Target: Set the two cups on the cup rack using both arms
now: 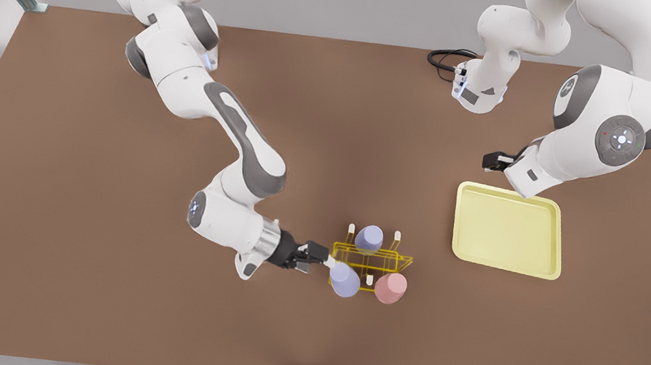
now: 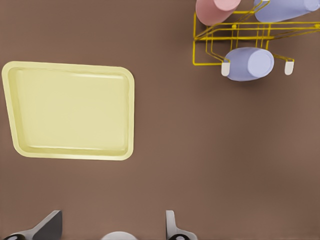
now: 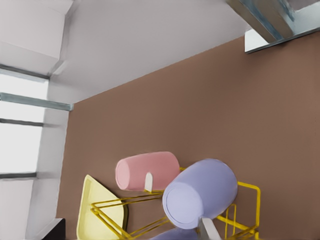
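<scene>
Right gripper [image 1: 324, 262]: it is seen low over the table [image 1: 74, 204], at the end of the arm on the front view's left, just beside the near left corner of the cup rack [image 1: 372, 258]. One pale tip is seen touching the lavender cup [image 1: 345, 279]. Whether the cup is clasped or let go cannot be told.
Left gripper [image 1: 497, 162]: it is held above the table on the front view's right, near the far left corner of the tray [image 1: 510, 231] and well apart from the rack. In the left wrist view its fingers [image 2: 169, 220] are spread wide, and nothing is held between them.
Lavender cup: it is set on the rack's near side, at the left, and is tilted with its closed base turned outward. In the right wrist view [image 3: 201, 194] it is seen close up against the yellow wire.
Pink cup [image 1: 391, 288]: it is set on the rack's near side, at the right, just beside the lavender cup and tilted the same way.
Second lavender cup [image 1: 369, 238]: it is carried on the rack's far side, between two bare white-tipped pegs.
Cup rack: it is stood on the brown table, near the middle and toward the near edge.
Tray: it is laid flat, pale yellow, to the right of the rack and farther back.
</scene>
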